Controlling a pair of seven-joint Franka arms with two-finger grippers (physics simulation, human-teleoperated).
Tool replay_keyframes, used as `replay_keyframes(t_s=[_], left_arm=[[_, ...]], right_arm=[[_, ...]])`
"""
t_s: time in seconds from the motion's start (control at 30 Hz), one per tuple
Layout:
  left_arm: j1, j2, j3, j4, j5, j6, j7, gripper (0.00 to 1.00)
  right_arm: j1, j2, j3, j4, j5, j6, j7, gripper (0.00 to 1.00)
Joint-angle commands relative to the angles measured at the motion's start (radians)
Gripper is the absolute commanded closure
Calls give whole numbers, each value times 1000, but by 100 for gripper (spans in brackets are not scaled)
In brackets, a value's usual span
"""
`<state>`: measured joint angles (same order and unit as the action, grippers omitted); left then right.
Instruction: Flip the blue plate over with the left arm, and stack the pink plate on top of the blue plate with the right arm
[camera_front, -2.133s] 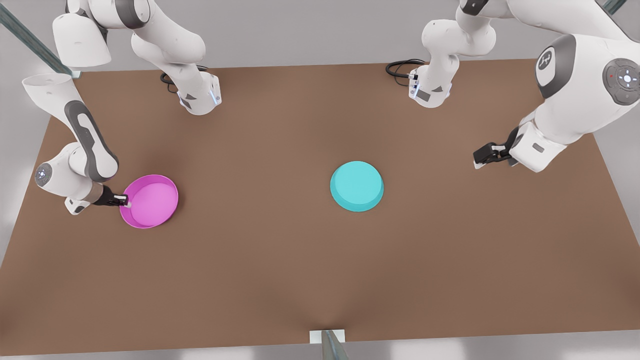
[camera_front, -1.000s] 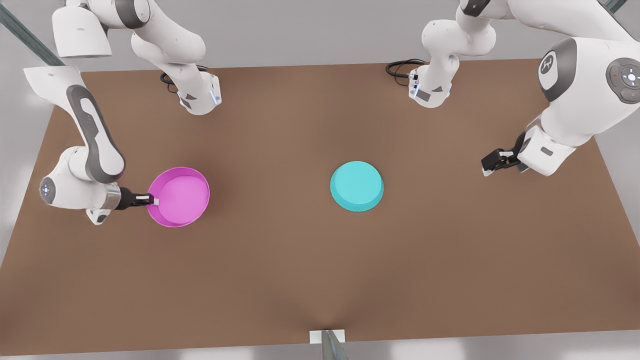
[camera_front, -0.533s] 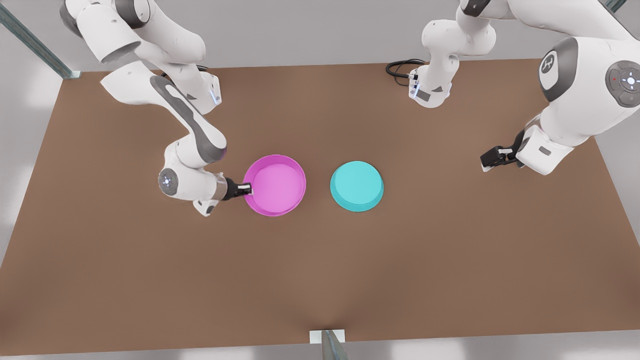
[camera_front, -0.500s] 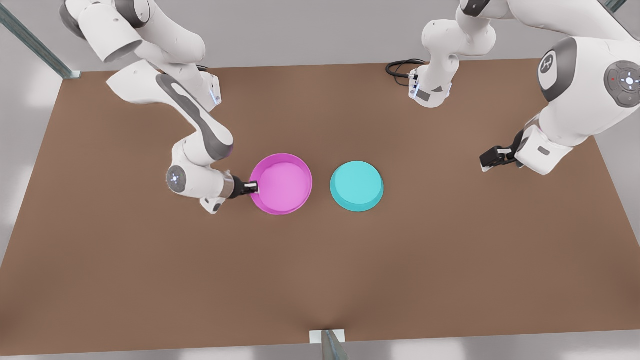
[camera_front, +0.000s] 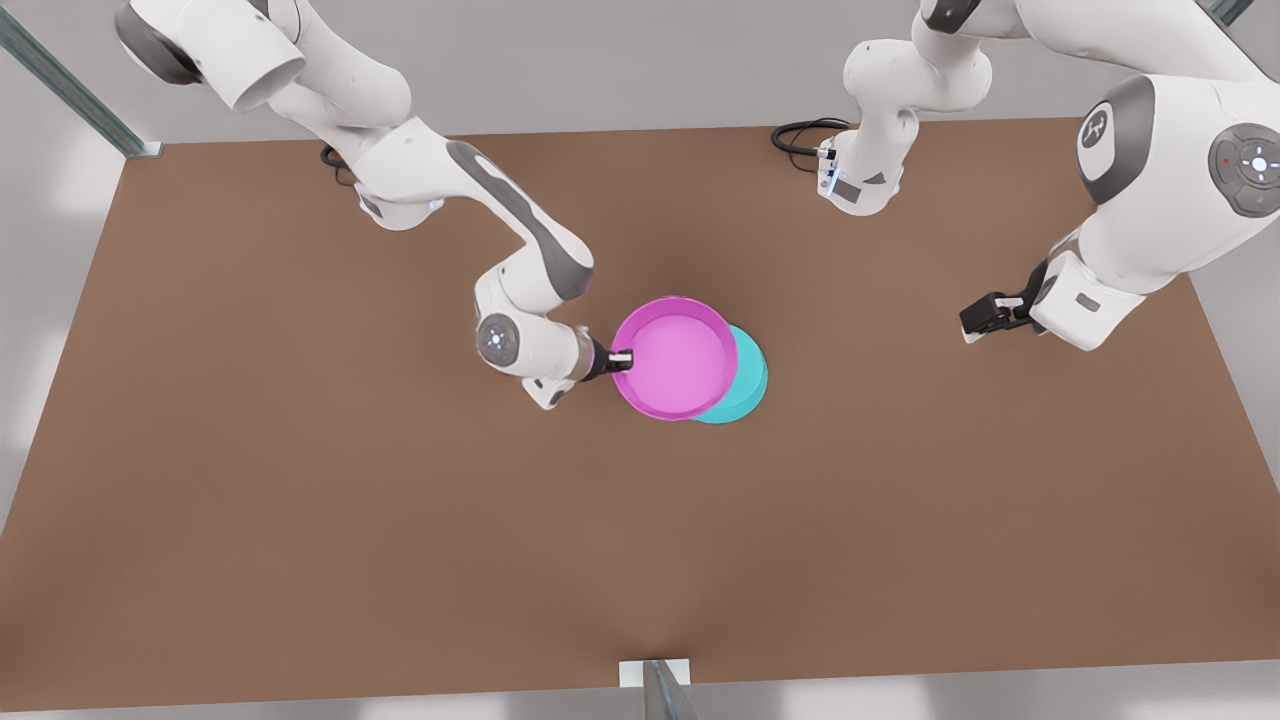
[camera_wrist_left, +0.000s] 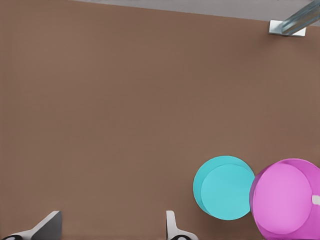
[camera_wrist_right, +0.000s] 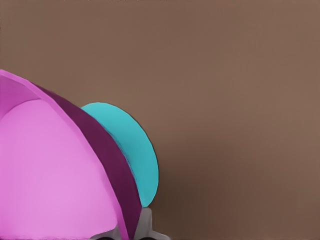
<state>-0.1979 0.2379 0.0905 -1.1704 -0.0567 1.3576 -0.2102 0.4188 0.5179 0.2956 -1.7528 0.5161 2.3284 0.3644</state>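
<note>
Right gripper (camera_front: 622, 357): I pinch the pink plate (camera_front: 675, 357) by its rim; carried in from the front view's left.
Blue plate (camera_front: 750, 375): base up on table (camera_front: 300, 520), half under pink.
Left gripper (camera_front: 972, 322): waits, fingers (camera_wrist_left: 172, 230) spread in wrist view.

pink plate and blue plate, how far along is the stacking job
Done: the blue plate lies base-up on the table, so the flip looks finished, and the left gripper waits open off to the front view's right. In hand: the right gripper holds the pink plate by its rim, overlapping the blue one but not centred. Left: centre it, set it down, release.
</note>
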Motion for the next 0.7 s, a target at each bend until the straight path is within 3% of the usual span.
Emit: replay_keyframes(t_s=[0.0, 0.07, 0.17, 0.23, 0.57, 0.6, 0.63, 0.67], left_arm=[[0, 0, 0, 0, 0, 0, 0, 0], [-2, 0, 0, 2, 1, 0, 0, 0], [-2, 0, 0, 0, 1, -2, 2, 0], [-2, 0, 0, 0, 1, 0, 2, 0], [-3, 3, 0, 3, 1, 2, 0, 0], [-3, 3, 0, 2, 1, 3, 0, 0], [-3, 3, 0, 3, 1, 3, 0, 0], [-3, 3, 0, 2, 1, 3, 0, 0]], right_arm=[[23, 4, -21, 9, -2, -3, 13, 79], [130, 20, -118, 52, 54, -3, 19, 79], [173, 42, -136, 75, 78, -1, 41, 79], [264, 68, -204, 102, 85, -1, 77, 79], [370, 177, -274, 165, 96, 52, 94, 79], [374, 182, -276, 174, 96, 52, 94, 23], [377, 188, -279, 177, 96, 54, 93, 0], [384, 188, -285, 177, 96, 60, 91, 0]])
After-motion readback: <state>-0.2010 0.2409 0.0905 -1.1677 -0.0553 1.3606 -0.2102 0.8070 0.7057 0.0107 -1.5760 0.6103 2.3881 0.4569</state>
